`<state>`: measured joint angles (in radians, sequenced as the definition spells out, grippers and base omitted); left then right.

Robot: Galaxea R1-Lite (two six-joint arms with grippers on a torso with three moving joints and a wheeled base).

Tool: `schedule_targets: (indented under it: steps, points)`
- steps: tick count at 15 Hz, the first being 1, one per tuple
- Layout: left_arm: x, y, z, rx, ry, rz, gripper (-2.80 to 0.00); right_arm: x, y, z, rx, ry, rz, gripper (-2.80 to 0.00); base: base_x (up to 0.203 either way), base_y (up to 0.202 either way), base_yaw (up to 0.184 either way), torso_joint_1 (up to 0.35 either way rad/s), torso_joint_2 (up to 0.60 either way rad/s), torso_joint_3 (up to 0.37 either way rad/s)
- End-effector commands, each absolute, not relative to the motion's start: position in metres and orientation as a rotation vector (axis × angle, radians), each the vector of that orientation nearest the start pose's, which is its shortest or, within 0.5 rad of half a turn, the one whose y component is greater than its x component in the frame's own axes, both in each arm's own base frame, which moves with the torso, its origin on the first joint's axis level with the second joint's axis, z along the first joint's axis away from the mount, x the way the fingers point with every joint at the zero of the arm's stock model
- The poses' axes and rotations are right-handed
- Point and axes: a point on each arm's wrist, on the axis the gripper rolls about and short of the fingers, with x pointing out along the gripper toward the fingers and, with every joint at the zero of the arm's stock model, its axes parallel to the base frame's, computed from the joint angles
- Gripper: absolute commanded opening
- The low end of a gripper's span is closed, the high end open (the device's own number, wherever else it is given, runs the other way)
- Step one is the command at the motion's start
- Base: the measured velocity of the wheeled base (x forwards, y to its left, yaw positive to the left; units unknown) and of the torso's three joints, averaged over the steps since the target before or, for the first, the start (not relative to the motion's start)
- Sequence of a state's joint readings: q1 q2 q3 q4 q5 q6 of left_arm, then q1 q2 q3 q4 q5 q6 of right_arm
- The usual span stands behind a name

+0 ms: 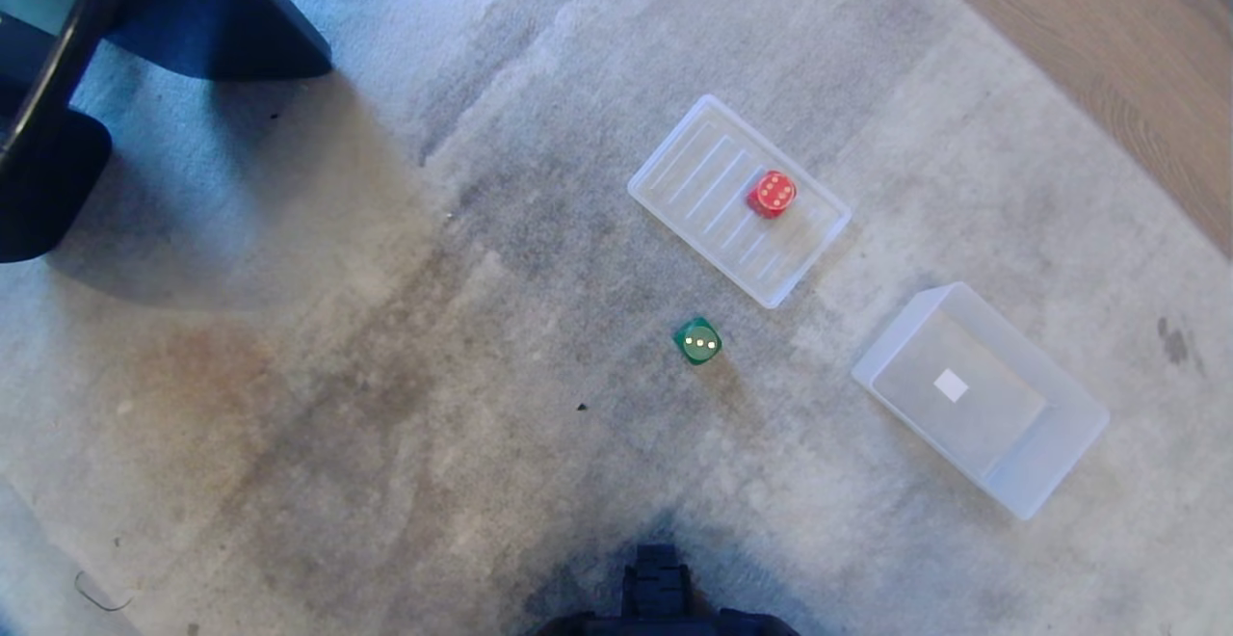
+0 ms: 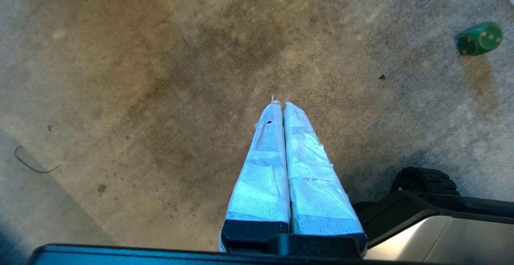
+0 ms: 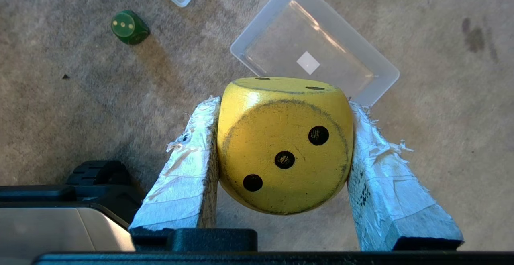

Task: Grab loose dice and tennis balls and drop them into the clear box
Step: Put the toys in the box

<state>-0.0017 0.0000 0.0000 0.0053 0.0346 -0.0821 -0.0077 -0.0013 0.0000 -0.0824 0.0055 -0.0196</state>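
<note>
Carpet below, right gripper (image 3: 283, 152) apparently clamps yellow die (image 3: 285, 144).

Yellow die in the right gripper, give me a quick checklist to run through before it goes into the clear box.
1. Grip on the yellow die: ok, the right gripper is shut on it, a padded finger on each side.
2. Clear box open and upright: ok, no lid on it.
3. Room in the box: ok, only a small white label shows on its floor.
4. Die over the box: not ok, in the right wrist view the box lies beyond the die, not under it.
5. Left gripper out of the way: ok, shut and empty over bare carpet.
6. Other dice away from the box: ok, green die on carpet, red die on the ribbed tray.
</note>
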Motion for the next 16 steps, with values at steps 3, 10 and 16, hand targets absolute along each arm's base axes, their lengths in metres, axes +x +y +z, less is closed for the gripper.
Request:
schedule_targets:
  steps: [3,10,16]
  points:
    - [-0.0228,0.0008,0.0749,-0.081,0.005,0.034,-2.80,-0.0206,0.0003,0.0750,-0.020,-0.051,-0.002,-2.80,0.000,0.000,0.000,0.001,0.00,-0.197]
    - [-0.0228,0.0008,0.0749,-0.089,0.005,0.034,-2.80,-0.0206,0.0003,0.0750,-0.020,-0.051,-0.002,-2.80,0.000,0.000,0.000,0.001,0.00,-0.065]
    - [-0.0228,0.0008,0.0749,-0.090,0.005,0.034,-2.80,-0.0206,0.0003,0.0750,-0.022,-0.051,-0.002,-2.80,0.000,0.000,0.000,0.000,0.00,0.000]
